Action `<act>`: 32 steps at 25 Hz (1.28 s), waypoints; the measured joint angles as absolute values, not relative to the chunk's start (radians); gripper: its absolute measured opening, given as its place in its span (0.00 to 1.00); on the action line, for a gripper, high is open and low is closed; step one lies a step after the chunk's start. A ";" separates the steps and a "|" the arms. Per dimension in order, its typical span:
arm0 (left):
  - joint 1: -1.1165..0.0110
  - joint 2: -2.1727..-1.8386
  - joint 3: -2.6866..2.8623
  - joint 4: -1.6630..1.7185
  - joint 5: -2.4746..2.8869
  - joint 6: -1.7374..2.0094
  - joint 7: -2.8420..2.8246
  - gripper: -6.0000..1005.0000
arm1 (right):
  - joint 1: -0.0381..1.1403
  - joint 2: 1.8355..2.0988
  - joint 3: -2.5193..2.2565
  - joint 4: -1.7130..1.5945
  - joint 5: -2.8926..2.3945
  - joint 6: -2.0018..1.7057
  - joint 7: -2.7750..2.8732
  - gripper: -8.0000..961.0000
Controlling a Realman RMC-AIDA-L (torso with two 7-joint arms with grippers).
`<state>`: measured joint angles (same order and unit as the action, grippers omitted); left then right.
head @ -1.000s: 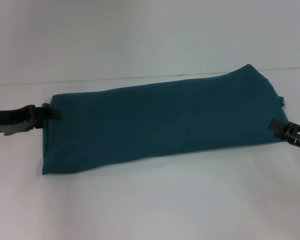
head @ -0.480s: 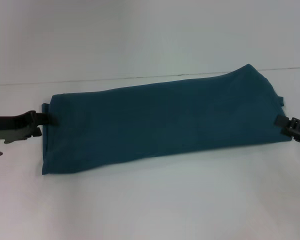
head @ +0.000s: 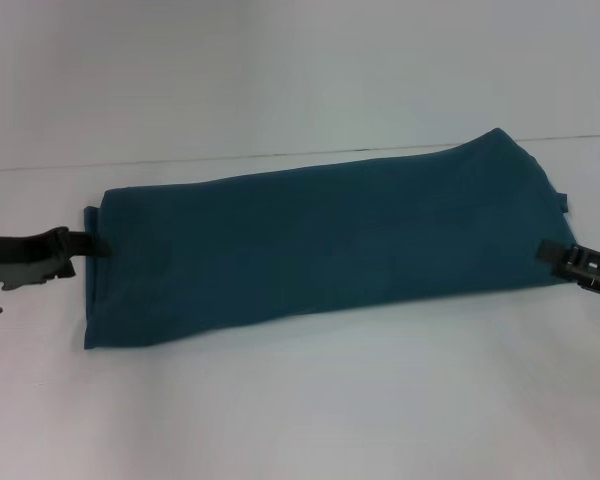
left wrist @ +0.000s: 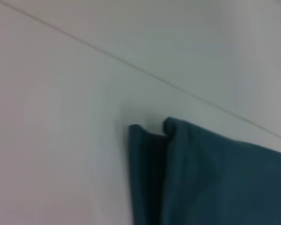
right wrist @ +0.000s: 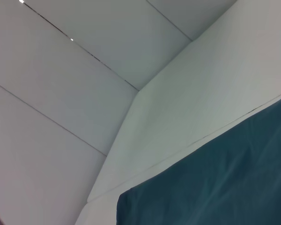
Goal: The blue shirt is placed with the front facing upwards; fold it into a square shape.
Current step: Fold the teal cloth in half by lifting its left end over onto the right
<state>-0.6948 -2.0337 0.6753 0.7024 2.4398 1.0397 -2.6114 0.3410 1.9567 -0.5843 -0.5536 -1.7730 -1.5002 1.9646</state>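
1. Currently, at the far left of your head view, the left gripper [head: 98, 243] comes in low over the white table [head: 310, 400], arm stretched out flat. Its tip sits right at the short left edge of the blue shirt [head: 320, 240]. Its fingers aren't clenched on the cloth, but you can't tell from any view how far open they are.
2. Left wrist view gives you only the shirt's layered corner [left wrist: 152, 140], a couple of folds stacked over the table [left wrist: 51, 131]. No fingers in that shot.
3. Centre: the shirt lies as a long band across the table, already folded lengthwise, plain teal side up. Near edge runs fairly straight; the right end rises toward the back of the table.
4. Far right: the right gripper [head: 550, 252] hovers above the shirt's right end near its lower corner. Same problem there: it isn't gripping the cloth, but you can't read how far open it is.
5. Right wrist view shows you shirt fabric [right wrist: 215, 187] filling one corner against white panelled surfaces [right wrist: 84, 70].
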 joint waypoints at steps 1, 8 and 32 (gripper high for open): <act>-0.697 -2.037 0.680 0.700 2.451 1.030 -2.627 0.60 | 0.341 1.957 -0.584 -0.554 -1.772 -1.500 1.965 0.92; -0.701 -2.054 0.707 0.681 2.474 0.971 -2.631 0.58 | 0.343 1.957 -0.583 -0.554 -1.772 -1.499 1.965 0.92; -0.704 -2.088 0.710 0.627 2.488 0.853 -2.613 0.53 | 0.344 1.956 -0.573 -0.554 -1.768 -1.492 1.965 0.92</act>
<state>-0.7043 -2.0877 0.7103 0.6271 2.4882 0.8526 -2.6135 0.3436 1.9559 -0.5733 -0.5538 -1.7679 -1.4925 1.9650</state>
